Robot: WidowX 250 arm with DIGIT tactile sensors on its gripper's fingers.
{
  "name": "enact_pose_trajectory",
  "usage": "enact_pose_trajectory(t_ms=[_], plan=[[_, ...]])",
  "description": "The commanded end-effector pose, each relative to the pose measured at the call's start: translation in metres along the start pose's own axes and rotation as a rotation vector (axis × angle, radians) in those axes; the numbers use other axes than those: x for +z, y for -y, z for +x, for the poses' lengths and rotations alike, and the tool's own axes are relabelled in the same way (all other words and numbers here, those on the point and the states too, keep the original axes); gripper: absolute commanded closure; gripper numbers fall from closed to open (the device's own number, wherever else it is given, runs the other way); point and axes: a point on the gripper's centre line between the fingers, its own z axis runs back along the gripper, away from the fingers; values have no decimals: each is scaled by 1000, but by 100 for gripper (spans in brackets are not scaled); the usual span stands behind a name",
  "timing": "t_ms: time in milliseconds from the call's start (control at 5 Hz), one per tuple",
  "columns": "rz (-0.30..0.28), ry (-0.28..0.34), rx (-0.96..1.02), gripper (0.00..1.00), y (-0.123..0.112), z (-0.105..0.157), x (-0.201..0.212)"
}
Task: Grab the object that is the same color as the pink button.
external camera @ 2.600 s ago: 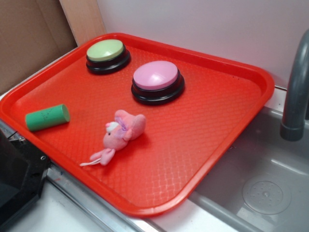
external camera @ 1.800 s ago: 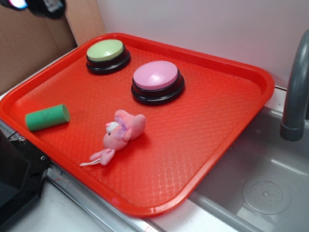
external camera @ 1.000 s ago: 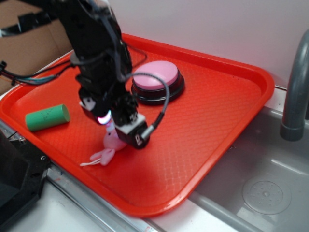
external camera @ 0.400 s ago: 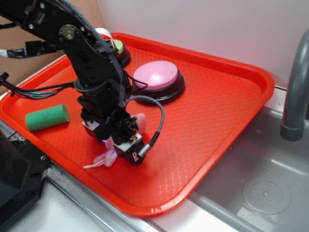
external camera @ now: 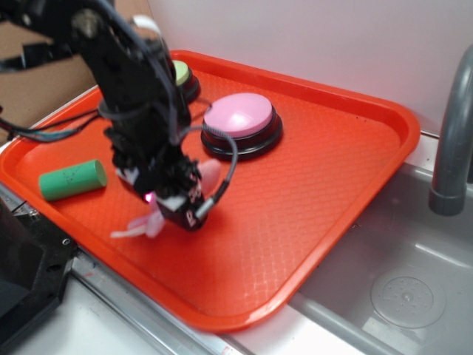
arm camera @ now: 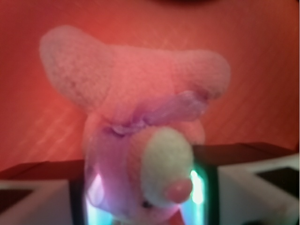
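The object, a small pink plush animal with a white face, sits between the fingers of my gripper over the front left of the red tray. One foot sticks out to the right and a thin string trails to the left. In the wrist view the plush fills the frame, its head pinched between the black fingers of the gripper. The pink button, glossy dome on a black base, stands behind the gripper.
A green foam cylinder lies at the tray's left. A light-green button at the back is partly hidden by the arm. A steel sink and grey faucet are to the right, and a black block sits at the front left.
The arm came in from the upper left, dropped onto the plush and closed on it. Since the last frame, gripper and plush have shifted slightly left and up.
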Motion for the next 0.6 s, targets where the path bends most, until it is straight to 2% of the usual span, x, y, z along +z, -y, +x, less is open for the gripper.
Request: enact_pose_trajectory(t_ms=[0, 200, 400], plan=[[-94, 52, 115, 100, -40, 34, 87], [-82, 54, 95, 100, -77, 59, 108], [-51, 39, 90, 100, -91, 75, 117]])
